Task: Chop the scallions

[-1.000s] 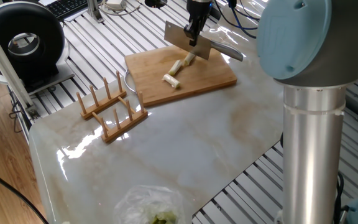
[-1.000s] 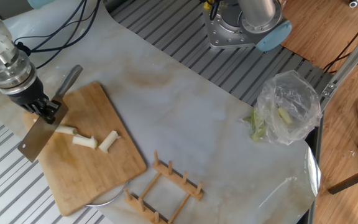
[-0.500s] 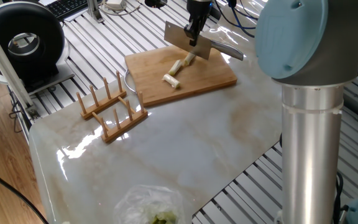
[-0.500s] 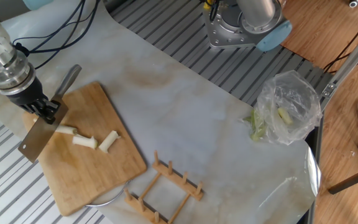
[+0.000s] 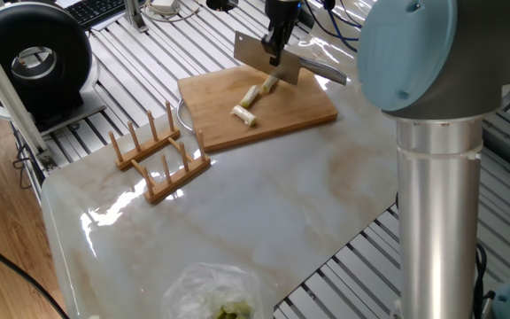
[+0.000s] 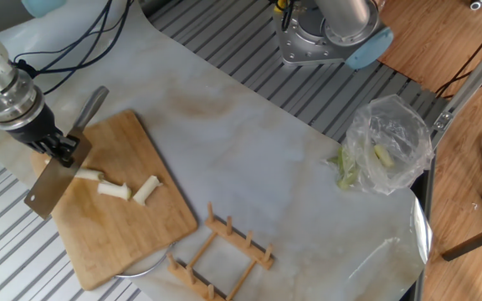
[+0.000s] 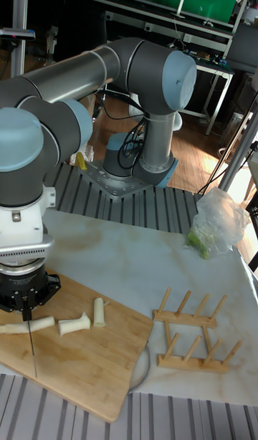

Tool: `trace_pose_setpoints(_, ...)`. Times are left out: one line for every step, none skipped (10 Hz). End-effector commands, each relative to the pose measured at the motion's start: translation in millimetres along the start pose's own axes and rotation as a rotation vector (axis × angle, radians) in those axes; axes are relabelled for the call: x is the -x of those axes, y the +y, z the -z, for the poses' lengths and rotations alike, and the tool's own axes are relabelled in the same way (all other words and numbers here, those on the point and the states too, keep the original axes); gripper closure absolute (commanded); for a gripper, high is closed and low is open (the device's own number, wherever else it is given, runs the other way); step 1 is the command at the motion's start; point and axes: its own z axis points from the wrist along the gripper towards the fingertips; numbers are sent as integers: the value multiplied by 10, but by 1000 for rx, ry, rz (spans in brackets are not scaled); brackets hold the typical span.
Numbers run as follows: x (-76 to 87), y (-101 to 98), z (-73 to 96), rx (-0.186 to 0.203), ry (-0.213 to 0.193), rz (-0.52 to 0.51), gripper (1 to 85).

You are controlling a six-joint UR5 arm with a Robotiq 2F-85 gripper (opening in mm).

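Observation:
Three pale scallion pieces lie on the wooden cutting board [image 5: 299, 111]: a short one [image 5: 244, 113], a middle one [image 5: 251, 95] and the longest [image 5: 269, 84]. The other fixed view shows the same pieces [image 6: 146, 191] [image 6: 114, 191] [image 6: 89, 175] on the board [image 6: 115, 234]. My gripper [image 6: 61, 149] is shut on a cleaver's blade near its spine, edge [image 6: 47, 188] pointing down. In the tall fixed view my gripper [image 7: 27, 307] holds the edge-on blade [image 7: 33, 354] across the longest scallion piece [image 7: 14, 327]; two other pieces [image 7: 74, 326] [image 7: 99, 312] lie to its right.
A wooden dish rack [image 5: 159, 155] [image 6: 224, 247] stands on the marble beside the board. A clear plastic bag with green bits [image 6: 387, 155] lies at the table's far end. A plate rim [image 6: 136, 269] shows under the board. My arm's column [image 5: 436, 221] rises close by.
The arm's upper joints have shifted very slightly. The cleaver, the board and the scallion pieces stay where they were.

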Motion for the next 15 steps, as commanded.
trace_pose_setpoints(5,-4,16,3,16,-9,843)
trace_pose_setpoints(40,13,-39,-8,9,-20,843)
trace_pose_setpoints(92,53,-102,-13,-2,-33,843)
trace_pose_setpoints(108,76,-96,-7,-1,-34,843)
trace_pose_setpoints(85,80,-48,9,10,-25,843)
trace_pose_setpoints(65,72,-4,15,18,-21,843)
trace_pose_setpoints(62,70,11,17,19,-22,843)
trace_pose_setpoints(91,74,-53,4,7,-33,843)
trace_pose_setpoints(148,107,-163,-8,-19,-49,843)
trace_pose_setpoints(165,129,-188,-2,-27,-51,843)
trace_pose_setpoints(122,137,-81,5,-13,-45,843)
trace_pose_setpoints(78,163,52,31,-1,-34,843)
trace_pose_setpoints(41,163,157,42,5,-24,843)
trace_pose_setpoints(19,176,189,53,-1,-21,843)
trace_pose_setpoints(48,145,107,48,-29,-21,843)
